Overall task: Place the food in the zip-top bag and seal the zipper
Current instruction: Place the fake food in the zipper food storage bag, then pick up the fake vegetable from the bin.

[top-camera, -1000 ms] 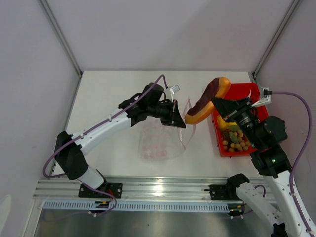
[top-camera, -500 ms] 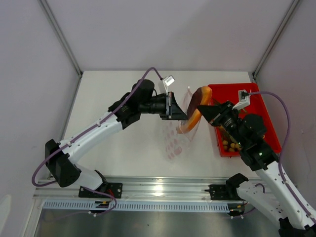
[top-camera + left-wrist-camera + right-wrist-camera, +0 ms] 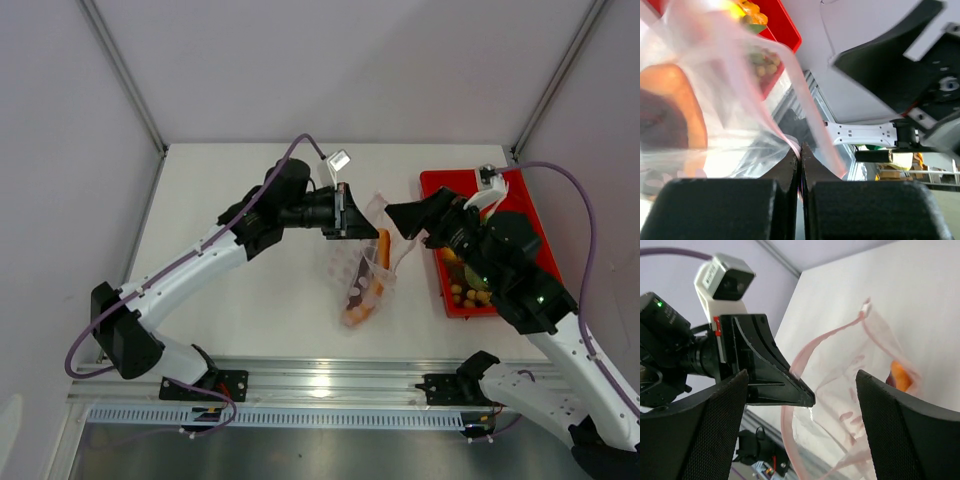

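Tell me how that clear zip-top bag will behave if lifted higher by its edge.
Likely floppy: the zip-top bag sags creased below the pinching left gripper. Probably bottom-heavy, with the toy hot dog inside. The thin film might slip.

Clear, glossy plastic zip-top bag (image 3: 345,272) (thin, crinkled); smooth plastic tray (image 3: 440,182)

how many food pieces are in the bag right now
1: the toy hot dog sits inside the zip-top bag, whose rim the left pincer pinches. Other food lies in the red tray, partly hidden by the right arm.
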Controlling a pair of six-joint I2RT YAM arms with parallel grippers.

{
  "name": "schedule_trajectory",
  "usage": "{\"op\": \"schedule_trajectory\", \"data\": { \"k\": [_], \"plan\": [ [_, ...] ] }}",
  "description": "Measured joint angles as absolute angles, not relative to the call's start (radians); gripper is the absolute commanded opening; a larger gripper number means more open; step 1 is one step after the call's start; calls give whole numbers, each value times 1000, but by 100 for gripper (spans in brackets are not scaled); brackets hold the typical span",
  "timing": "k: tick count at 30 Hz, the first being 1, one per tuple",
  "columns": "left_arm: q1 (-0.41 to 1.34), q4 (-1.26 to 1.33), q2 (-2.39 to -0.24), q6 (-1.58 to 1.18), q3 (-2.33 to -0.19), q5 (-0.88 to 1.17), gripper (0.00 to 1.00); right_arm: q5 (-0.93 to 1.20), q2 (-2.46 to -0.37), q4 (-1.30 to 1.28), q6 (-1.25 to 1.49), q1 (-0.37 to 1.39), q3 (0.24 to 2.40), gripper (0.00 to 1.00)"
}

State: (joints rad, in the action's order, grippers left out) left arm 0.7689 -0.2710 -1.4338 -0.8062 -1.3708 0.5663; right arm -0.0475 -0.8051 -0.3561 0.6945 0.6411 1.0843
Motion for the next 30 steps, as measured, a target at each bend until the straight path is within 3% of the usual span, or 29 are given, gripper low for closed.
{"op": "schedule_trajectory", "data": {
  "k": [8, 25, 30],
  "plan": [
    [758, -307, -1420, -776, -1370, 531, 1, -170, -835, -474, 609, 567, 1231, 86],
    [756, -350, -1361, -696, -1311, 532, 1, -129, -1223, -562, 496, -92, 1296, 70],
    [756, -311, -1352, -695, -1259, 548, 1, -113, -1375, -548, 474, -200, 1296, 67]
  ]
}}
